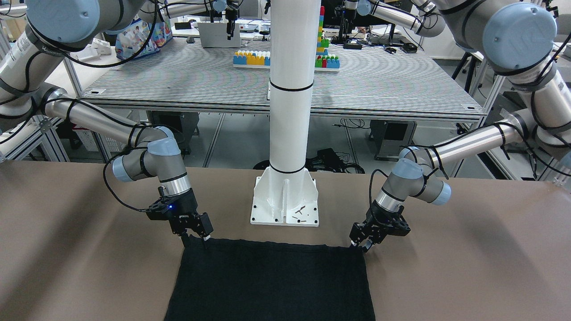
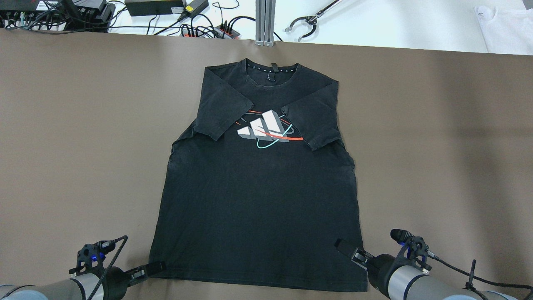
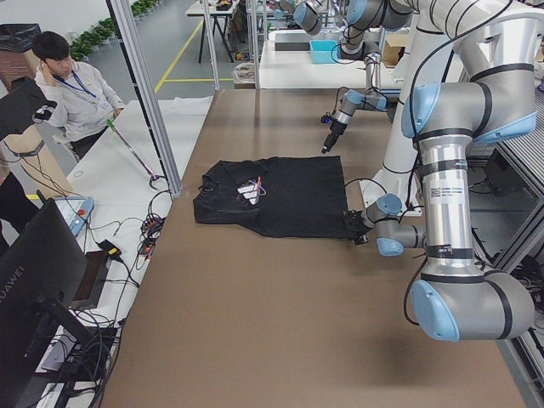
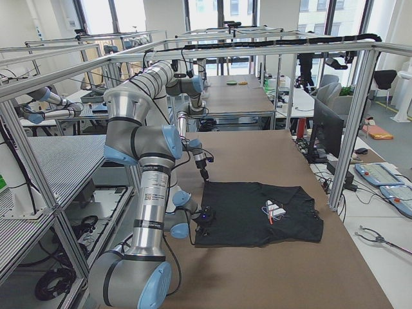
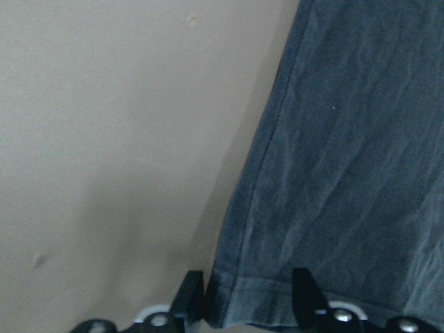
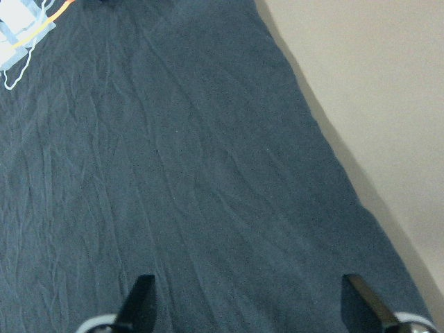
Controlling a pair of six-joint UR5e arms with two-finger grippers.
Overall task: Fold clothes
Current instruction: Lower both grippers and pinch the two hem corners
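A black T-shirt with a white, red and teal chest logo lies flat on the brown table, both sleeves folded in over the chest and the collar at the far edge. My left gripper is low at the near left hem corner. In the left wrist view its fingers stand apart on either side of the hem corner, open. My right gripper is over the near right hem corner. Its fingers are spread wide above the fabric, open and empty.
The white pillar with its base plate stands between the arms, just behind the hem. Cables and power bricks and a grabber tool lie beyond the far edge. A person sits off the table's far side.
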